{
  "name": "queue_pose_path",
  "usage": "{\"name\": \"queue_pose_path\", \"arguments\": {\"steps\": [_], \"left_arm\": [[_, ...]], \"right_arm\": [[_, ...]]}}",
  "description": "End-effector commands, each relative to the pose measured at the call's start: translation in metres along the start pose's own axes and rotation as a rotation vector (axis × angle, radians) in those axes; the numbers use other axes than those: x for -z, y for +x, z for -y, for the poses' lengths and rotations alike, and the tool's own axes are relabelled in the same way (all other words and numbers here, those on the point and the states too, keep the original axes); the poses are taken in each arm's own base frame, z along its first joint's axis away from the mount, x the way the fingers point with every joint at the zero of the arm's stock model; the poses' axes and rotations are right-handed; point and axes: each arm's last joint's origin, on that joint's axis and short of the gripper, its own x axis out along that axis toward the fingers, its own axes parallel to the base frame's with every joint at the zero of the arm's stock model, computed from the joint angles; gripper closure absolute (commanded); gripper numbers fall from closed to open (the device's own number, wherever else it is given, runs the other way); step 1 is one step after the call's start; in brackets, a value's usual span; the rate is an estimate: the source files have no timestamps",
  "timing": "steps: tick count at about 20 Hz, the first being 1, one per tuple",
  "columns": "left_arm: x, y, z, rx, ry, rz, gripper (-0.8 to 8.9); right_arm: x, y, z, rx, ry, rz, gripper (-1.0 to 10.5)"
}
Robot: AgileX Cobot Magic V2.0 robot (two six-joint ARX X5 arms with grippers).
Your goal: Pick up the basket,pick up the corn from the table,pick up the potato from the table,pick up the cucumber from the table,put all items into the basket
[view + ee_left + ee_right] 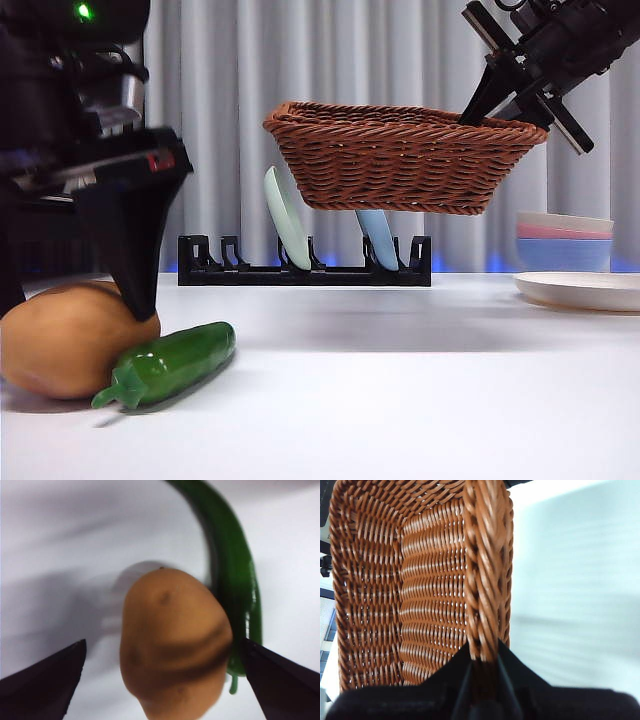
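Left gripper [162, 680]: jaws spread wide, straddling the potato [175, 645] at the centre of the left wrist picture, neither jaw touching it. In the front picture, seen as the big dark arm at the left edge, one jaw dipping to the potato's top at lower left.

Potato: large, smooth, egg-shaped, probably light hollow plastic and rigid. Slick rounded skin, so likely to squirt out unless pinched across the widest middle, jaws square to the flanks.

Cucumber [235, 580]: glossy, slim, lying against the potato's side, apparently touching; stem end near one jaw tip, so liable to be nudged or trapped on closing.

Right gripper [482, 667]: clamped on the braided rim of the basket [400, 160], holding it in the air at upper centre of the front picture, slightly tilted. Stiff weave, light, good bite for the jaws; inside looks empty in the part shown.

Corn: not visible anywhere.

Table [400, 400]: plain white below.
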Motion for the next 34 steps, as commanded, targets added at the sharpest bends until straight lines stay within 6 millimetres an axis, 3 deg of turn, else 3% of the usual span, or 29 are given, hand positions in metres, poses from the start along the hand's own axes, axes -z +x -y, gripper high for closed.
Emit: {"name": "queue_pose_path", "arguments": {"steps": [1, 2, 4, 7, 8, 10, 12, 14, 17, 20, 23, 26, 30, 34], "left_arm": [[-0.002, 0.008, 0.0, 0.002, 0.023, 0.0, 1.98], [-0.003, 0.012, 0.0, -0.001, 0.023, -0.01, 2.21], [-0.003, 0.021, 0.0, -0.016, 0.031, -0.047, 3.66], [-0.004, 0.028, 0.001, -0.022, 0.081, -0.063, 7.67], [-0.005, 0.028, 0.001, -0.018, 0.095, -0.052, 8.27], [-0.005, 0.019, -0.001, -0.044, 0.111, -0.013, 8.21], [-0.001, -0.003, -0.007, -0.08, 0.102, 0.04, 8.21], [0.004, -0.037, -0.009, -0.053, 0.093, 0.12, 8.21], [0.004, -0.112, -0.008, 0.032, 0.086, 0.378, 8.21], [-0.011, -0.175, -0.001, 0.133, 0.086, 0.645, 8.21], [-0.042, -0.204, 0.009, 0.169, 0.107, 0.8, 8.21], [-0.077, -0.189, 0.023, 0.177, 0.159, 0.739, 8.21], [-0.124, -0.134, 0.041, 0.122, 0.254, 0.593, 8.21], [-0.144, -0.081, 0.063, -0.051, 0.396, 0.424, 8.21]], "right_arm": [[-0.001, 0.001, 0.0, -0.017, -0.009, 0.001, 9.6], [-0.001, 0.001, 0.0, -0.017, -0.009, 0.001, 9.6], [-0.001, 0.001, 0.0, -0.017, -0.009, 0.001, 9.6], [-0.001, 0.001, 0.0, -0.017, -0.009, 0.001, 9.6], [-0.001, 0.001, 0.0, -0.017, -0.009, 0.001, 9.6], [-0.001, 0.001, 0.0, -0.016, -0.007, -0.001, 9.6], [0.001, 0.001, 0.001, -0.01, 0.0, -0.009, 9.6], [0.002, 0.002, 0.0, -0.005, 0.004, -0.016, 9.6], [0.005, 0.008, -0.006, 0.028, -0.012, -0.017, 9.6], [0.01, 0.015, -0.015, 0.031, -0.025, -0.044, 9.6], [0.019, 0.024, -0.029, 0.002, -0.052, -0.083, 9.6], [0.028, 0.034, -0.045, -0.025, -0.082, -0.117, 9.6], [0.037, 0.042, -0.059, -0.033, -0.113, -0.141, 9.6], [0.04, 0.045, -0.063, -0.026, -0.113, -0.146, 9.6]]}}
